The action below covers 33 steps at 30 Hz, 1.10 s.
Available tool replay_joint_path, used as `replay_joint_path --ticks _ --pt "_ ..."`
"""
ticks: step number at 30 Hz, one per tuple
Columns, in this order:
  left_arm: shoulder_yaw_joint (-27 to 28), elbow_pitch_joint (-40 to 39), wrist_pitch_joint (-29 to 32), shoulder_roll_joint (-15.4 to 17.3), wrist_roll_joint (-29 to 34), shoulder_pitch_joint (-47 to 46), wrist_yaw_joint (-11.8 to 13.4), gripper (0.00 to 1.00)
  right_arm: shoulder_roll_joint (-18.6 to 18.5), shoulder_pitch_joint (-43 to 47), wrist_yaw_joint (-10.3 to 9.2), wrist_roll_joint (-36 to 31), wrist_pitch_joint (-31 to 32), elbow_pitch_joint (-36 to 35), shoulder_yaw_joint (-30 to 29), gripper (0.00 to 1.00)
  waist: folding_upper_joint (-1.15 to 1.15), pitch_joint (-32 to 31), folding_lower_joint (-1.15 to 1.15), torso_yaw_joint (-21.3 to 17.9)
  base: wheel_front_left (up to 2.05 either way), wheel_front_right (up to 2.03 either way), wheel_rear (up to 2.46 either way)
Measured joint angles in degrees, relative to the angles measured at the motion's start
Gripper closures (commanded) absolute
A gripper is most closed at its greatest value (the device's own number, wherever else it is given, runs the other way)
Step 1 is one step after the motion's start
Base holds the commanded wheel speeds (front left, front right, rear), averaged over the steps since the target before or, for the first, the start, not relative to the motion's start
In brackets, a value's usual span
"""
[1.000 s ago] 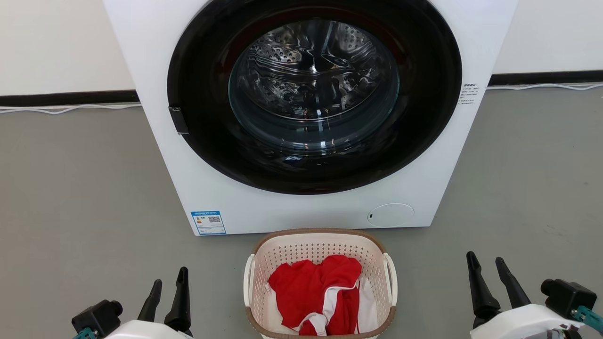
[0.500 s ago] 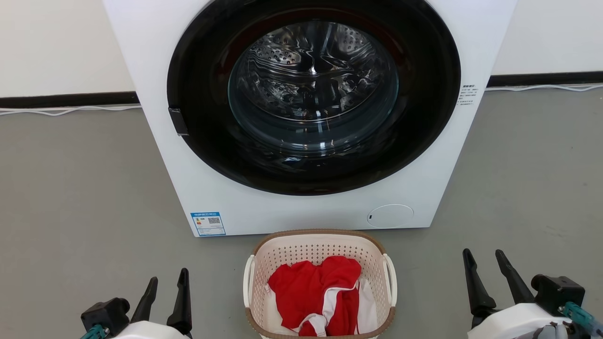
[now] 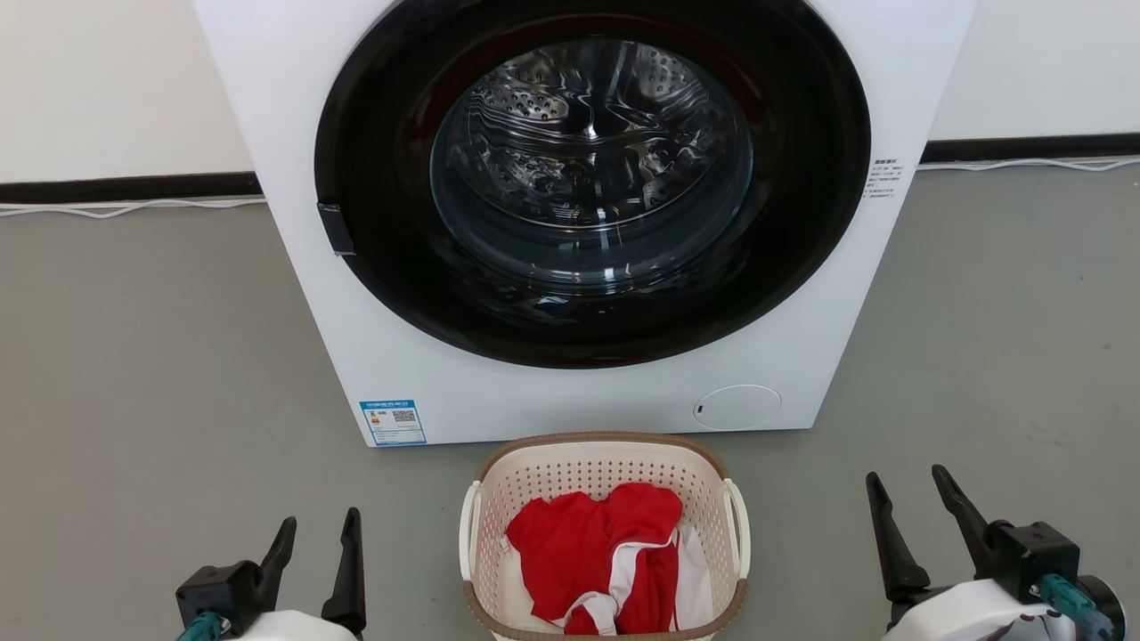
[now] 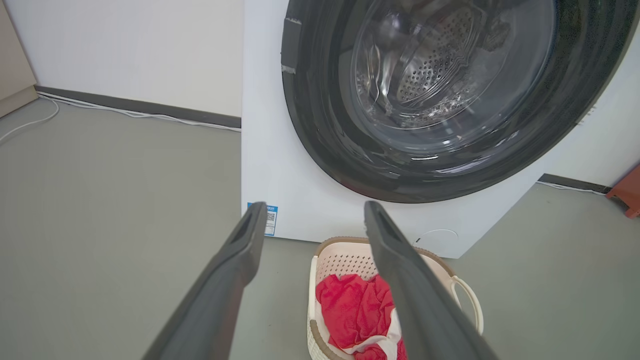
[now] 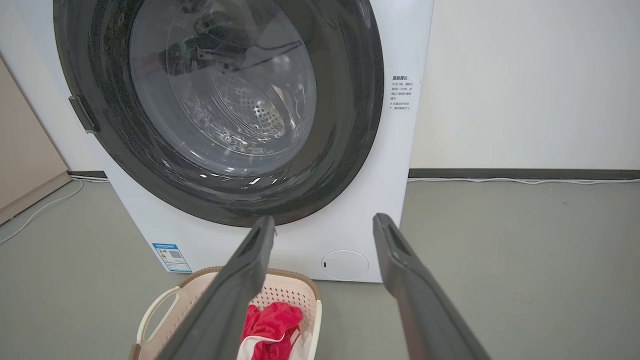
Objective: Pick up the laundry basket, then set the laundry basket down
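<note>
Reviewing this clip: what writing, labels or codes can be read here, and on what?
Nothing can be quoted.
A blue-edged paper sticker, lower left of the white front-loading washing machine: QR code and print, too small to read.
A dark printed block on its right front edge: lines of characters, too blurred to read.

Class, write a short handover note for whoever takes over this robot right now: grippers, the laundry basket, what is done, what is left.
Left gripper: open, empty, left of the basket, apart from it.
Right gripper: open, empty, right of the basket, apart from it.
Laundry basket: on the floor before the washer, red and white clothes inside.
Done: nothing; handles untouched.
Left: grasp, lift, set down.
</note>
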Motion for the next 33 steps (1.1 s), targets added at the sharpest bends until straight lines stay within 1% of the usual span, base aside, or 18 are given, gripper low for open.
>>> replay_joint_path --ticks 14,24,33 --pt "-0.1 2.0 -2.3 0.1 7.6 0.0 0.0 0.0 -0.1 0.0 0.05 -10.4 -2.3 0.5 -0.5 0.0 0.0 0.1 0.0 -0.2 0.0 0.0 0.0" --pt "-0.9 2.2 -2.5 0.1 7.5 0.0 0.0 0.0 -0.1 0.0 0.07 -10.5 -2.3 1.0 -0.6 0.0 0.0 0.1 0.0 -0.4 0.0 0.0 0.0" --pt "-1.4 2.4 -2.5 0.1 7.4 0.0 0.3 0.0 -0.1 -0.1 0.07 -10.8 -2.3 1.0 -1.5 0.0 0.0 1.4 0.0 -0.4 0.0 0.0 0.0"
